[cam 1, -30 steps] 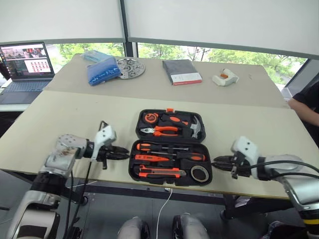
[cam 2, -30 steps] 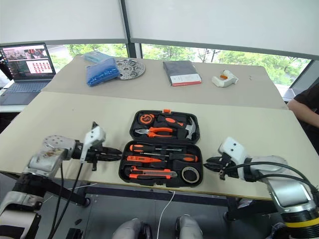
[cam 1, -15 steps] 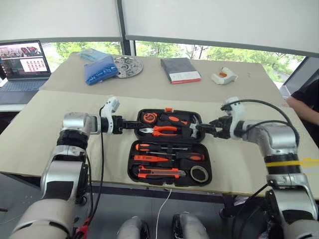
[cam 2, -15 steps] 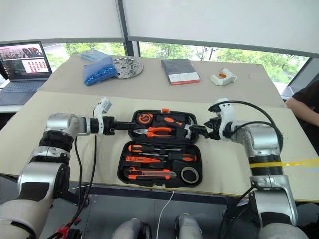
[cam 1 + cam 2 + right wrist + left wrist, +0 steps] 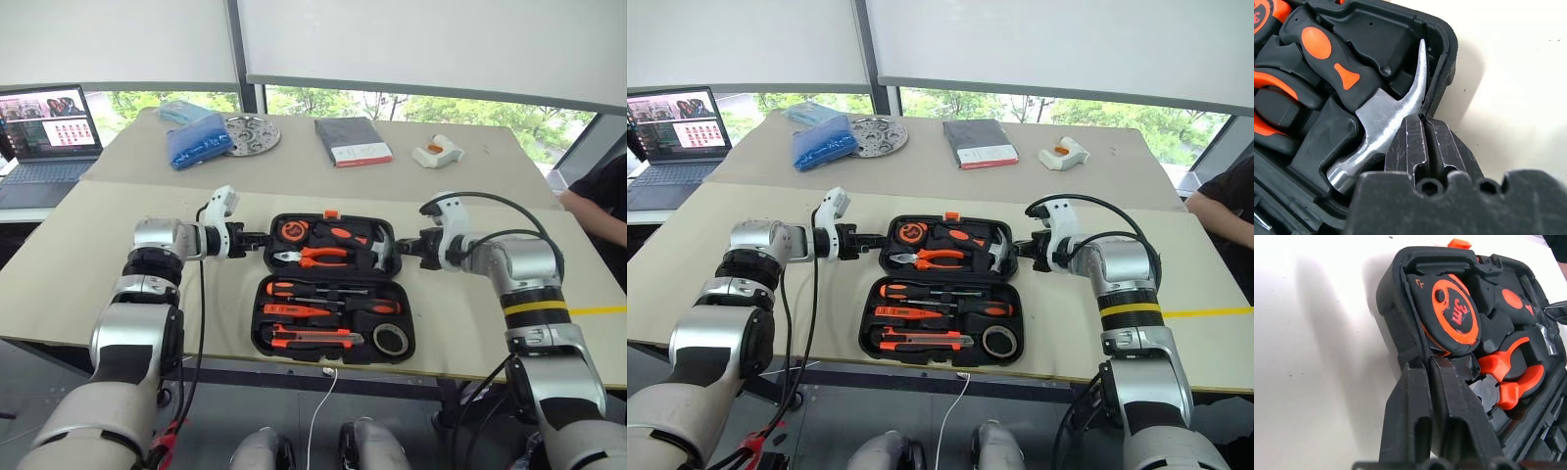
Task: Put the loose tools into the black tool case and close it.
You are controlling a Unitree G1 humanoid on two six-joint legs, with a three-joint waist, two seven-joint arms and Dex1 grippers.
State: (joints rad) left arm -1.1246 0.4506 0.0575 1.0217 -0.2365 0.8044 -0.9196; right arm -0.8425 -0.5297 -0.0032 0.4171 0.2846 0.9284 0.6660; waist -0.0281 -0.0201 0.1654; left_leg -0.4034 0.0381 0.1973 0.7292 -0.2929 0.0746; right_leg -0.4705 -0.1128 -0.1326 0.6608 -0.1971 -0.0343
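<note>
Black tool case (image 5: 333, 286) lies open flat on the beige table (image 5: 88, 245), near the front edge, orange latch (image 5: 333, 213) on the far rim. Screwdrivers (image 5: 328, 294), utility knife (image 5: 313, 338) and tape roll (image 5: 394, 339) sit in the near half. Tape measure (image 5: 1452, 316) reads "3m". Left gripper (image 5: 1432, 377) closed at the case's left rim; right gripper (image 5: 1422, 134) closed at its right rim beside the hammer (image 5: 1386, 115).

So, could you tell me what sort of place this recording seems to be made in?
Probably an office or lab workspace set up for tests: plain work tables pushed together beside large windows with roller blinds, an open laptop on a side desk, and an open black tool case laid out in front.
</note>
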